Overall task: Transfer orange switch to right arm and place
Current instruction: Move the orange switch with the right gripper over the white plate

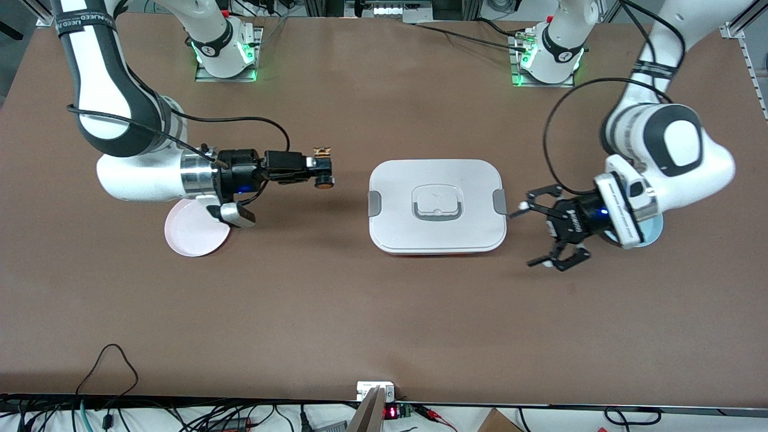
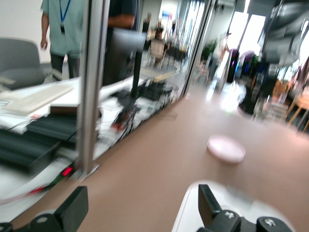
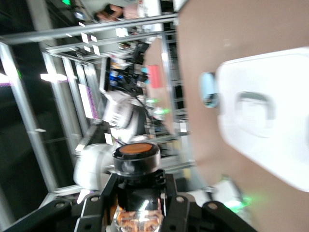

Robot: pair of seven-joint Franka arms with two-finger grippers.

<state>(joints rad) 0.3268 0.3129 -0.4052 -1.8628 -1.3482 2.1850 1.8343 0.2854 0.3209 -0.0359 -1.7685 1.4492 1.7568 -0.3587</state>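
The orange switch [image 1: 324,174] has a round orange cap, a black collar and a tan rear block. My right gripper [image 1: 319,168] is shut on it and holds it in the air over the bare table, between the pink plate [image 1: 195,231] and the white lidded box [image 1: 436,180]. In the right wrist view the switch [image 3: 137,154] sits between the fingers of the right gripper [image 3: 138,193], cap outward. My left gripper [image 1: 533,234] is open and empty, just beside the box at the left arm's end. In the left wrist view its fingers [image 2: 72,208] stand wide apart.
The white box carries a handle and grey side latches and lies mid-table. A pale blue plate [image 1: 657,231] lies under the left wrist. The pink plate also shows in the left wrist view [image 2: 226,148], and the box in the right wrist view [image 3: 270,130].
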